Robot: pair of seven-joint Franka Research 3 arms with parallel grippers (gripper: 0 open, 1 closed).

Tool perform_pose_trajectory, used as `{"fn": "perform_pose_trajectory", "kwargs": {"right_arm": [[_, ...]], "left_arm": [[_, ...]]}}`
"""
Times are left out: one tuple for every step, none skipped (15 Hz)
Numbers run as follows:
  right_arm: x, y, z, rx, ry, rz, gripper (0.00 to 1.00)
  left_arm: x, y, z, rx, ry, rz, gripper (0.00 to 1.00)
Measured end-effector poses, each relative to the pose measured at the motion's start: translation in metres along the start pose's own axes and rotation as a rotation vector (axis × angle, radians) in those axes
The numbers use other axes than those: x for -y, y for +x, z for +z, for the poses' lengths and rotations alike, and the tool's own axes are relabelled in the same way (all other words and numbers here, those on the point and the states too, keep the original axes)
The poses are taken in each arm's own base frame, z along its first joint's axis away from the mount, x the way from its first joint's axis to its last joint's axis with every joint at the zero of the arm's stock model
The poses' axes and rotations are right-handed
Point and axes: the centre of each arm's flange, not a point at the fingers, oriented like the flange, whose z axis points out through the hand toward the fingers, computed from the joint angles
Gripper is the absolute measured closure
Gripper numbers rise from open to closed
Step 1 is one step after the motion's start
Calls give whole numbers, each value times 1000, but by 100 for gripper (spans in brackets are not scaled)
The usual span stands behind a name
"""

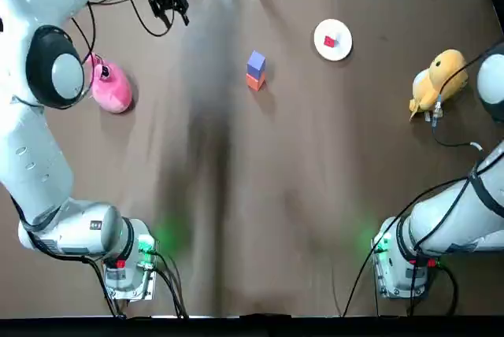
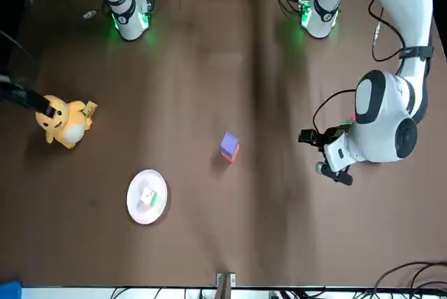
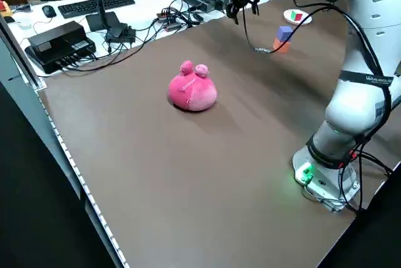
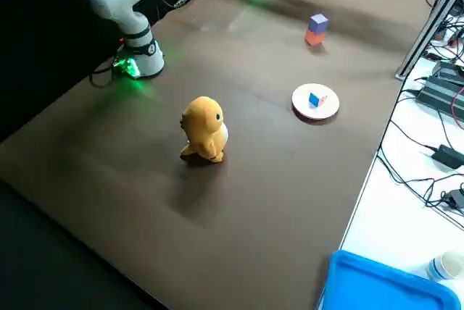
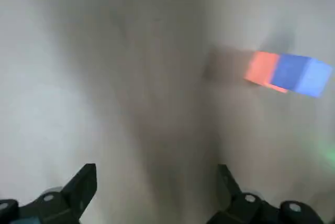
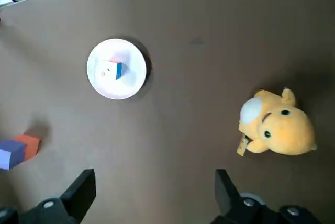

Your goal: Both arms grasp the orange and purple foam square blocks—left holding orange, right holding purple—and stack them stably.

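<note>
The purple block (image 1: pixel 256 62) rests on top of the orange block (image 1: pixel 254 82) at the middle back of the table, also seen as purple block (image 2: pixel 229 142) over orange block (image 2: pixel 232 154). My left gripper (image 1: pixel 171 11) hangs open and empty at the back left, well apart from the stack; in its wrist view the left gripper (image 5: pixel 157 187) has the stacked blocks (image 5: pixel 288 72) farther off. My right gripper (image 6: pixel 154 195) is open and empty, high over the right side near the yellow toy (image 6: pixel 277 124), with the orange block (image 6: pixel 29 144) far away.
A pink plush toy (image 1: pixel 110 87) lies at the left. A white plate (image 1: pixel 333 40) with a small coloured cube sits at the back right. The yellow plush toy (image 1: pixel 438 79) stands near the right edge. Cables and a blue bin (image 4: pixel 391 285) lie beyond the table's far edge.
</note>
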Motion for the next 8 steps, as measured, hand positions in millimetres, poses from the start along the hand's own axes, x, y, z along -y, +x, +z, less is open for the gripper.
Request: {"fn": "perform_pose_trajectory", "kwargs": {"right_arm": [[-10,-6,-8,-9,-1,-13,0],[-20,-12,-13,-15,-7,-34,0],[-31,-20,-19,-53,-10,-56,0],[-32,-23,-20,-95,-4,-66,0],[-32,-29,-18,-133,1,-73,0],[-33,-37,-15,-152,0,-79,0],[-33,-44,-11,-157,-2,-84,0],[-34,-50,-9,-159,-3,-90,0]], "left_arm": [[2,-3,-7,-6,47,-15,0],[3,-6,-16,-12,101,-17,0],[3,-15,-39,-31,207,-17,0],[2,-22,-53,-43,242,-24,0],[0,-29,-69,-61,268,-31,0],[0,-37,-88,-87,290,-36,0],[1,-45,-108,-116,305,-42,0],[3,-54,-129,-145,312,-52,0]]}}
